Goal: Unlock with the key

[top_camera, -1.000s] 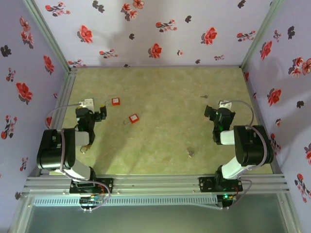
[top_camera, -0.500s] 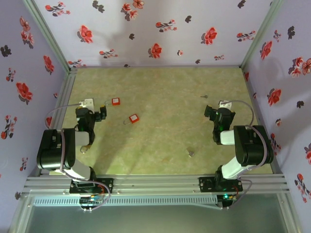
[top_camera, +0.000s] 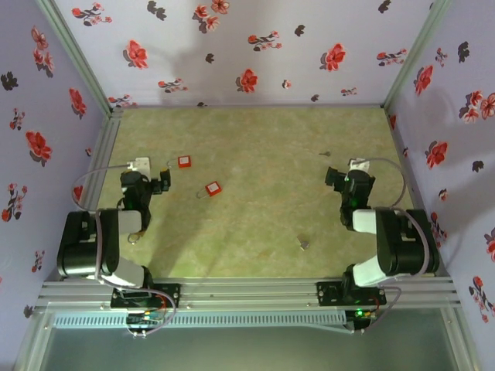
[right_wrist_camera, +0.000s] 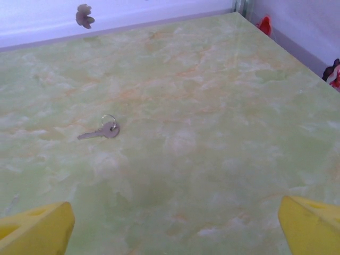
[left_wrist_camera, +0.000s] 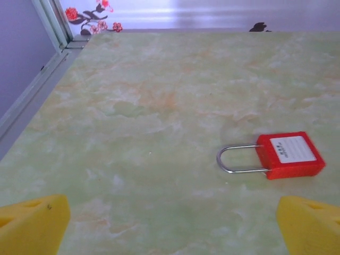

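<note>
Green marbled table (top_camera: 263, 224) inside flower-papered walls. The left gripper (left_wrist_camera: 171, 222) and right gripper (right_wrist_camera: 172, 226) each have jaws spread wide, holding nothing. A red padlock (left_wrist_camera: 289, 155) lies ahead of the left gripper, slightly right. A small silver key (right_wrist_camera: 101, 131) lies ahead of the right gripper, slightly left.

Surface (top_camera: 263, 209): pale green, marbled with faint orange veins, matt; a rectangle closed in on three sides.
Back wall (top_camera: 255, 39): lilac, printed with red and dark flowers, standing along the far edge of the surface.
Left wall (top_camera: 35, 131): same flower print, along the left edge.
Right wall (top_camera: 464, 116): same print, along the right edge.
Corner posts (top_camera: 76, 54): grey metal, slanting up from the two far corners.
Rail (top_camera: 247, 292): grooved aluminium bars along the near edge.
</note>
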Robot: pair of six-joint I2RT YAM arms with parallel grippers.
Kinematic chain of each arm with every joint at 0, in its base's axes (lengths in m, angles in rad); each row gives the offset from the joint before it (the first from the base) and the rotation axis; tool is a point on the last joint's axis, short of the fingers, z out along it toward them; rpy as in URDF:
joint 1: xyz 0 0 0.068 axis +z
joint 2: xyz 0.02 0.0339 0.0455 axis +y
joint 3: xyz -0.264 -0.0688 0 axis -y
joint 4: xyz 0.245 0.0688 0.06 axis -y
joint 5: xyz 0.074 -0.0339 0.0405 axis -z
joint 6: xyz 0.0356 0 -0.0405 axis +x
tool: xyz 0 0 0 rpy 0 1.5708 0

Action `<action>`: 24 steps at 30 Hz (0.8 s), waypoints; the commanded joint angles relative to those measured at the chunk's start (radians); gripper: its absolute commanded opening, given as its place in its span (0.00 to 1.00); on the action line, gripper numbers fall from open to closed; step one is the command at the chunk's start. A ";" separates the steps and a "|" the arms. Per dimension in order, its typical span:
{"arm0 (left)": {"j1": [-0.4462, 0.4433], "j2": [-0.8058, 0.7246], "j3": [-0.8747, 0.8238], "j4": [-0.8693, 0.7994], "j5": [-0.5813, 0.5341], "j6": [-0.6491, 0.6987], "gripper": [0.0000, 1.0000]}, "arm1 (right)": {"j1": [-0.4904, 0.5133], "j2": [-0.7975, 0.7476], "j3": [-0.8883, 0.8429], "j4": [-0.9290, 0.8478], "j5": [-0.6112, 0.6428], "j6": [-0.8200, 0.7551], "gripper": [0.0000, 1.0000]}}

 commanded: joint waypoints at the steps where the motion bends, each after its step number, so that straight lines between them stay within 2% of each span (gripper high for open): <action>1: -0.031 -0.152 0.045 -0.163 -0.032 0.012 1.00 | 0.012 -0.138 0.072 -0.258 -0.071 0.042 0.99; 5: -0.079 -0.310 0.113 -0.392 -0.039 -0.103 1.00 | 0.045 -0.301 0.104 -0.468 -0.117 0.091 0.99; 7: -0.121 -0.364 0.160 -0.513 -0.043 -0.172 1.00 | 0.046 -0.352 0.174 -0.663 -0.150 0.161 0.99; 9: -0.171 -0.401 0.239 -0.681 -0.027 -0.286 1.00 | 0.048 -0.377 0.261 -0.883 -0.250 0.223 0.99; 11: -0.268 -0.414 0.336 -0.854 -0.014 -0.368 1.00 | 0.060 -0.380 0.350 -1.137 -0.329 0.312 0.98; 14: -0.403 -0.416 0.423 -1.033 -0.015 -0.513 1.00 | 0.089 -0.404 0.369 -1.388 -0.454 0.427 0.93; 18: -0.511 -0.412 0.435 -1.122 0.000 -0.687 1.00 | 0.170 -0.508 0.274 -1.494 -0.528 0.521 0.90; 21: -0.588 -0.386 0.442 -1.122 0.028 -0.771 1.00 | 0.225 -0.573 0.182 -1.522 -0.585 0.590 0.82; 24: -0.645 -0.333 0.462 -1.122 0.066 -0.822 1.00 | 0.294 -0.609 0.097 -1.552 -0.587 0.643 0.74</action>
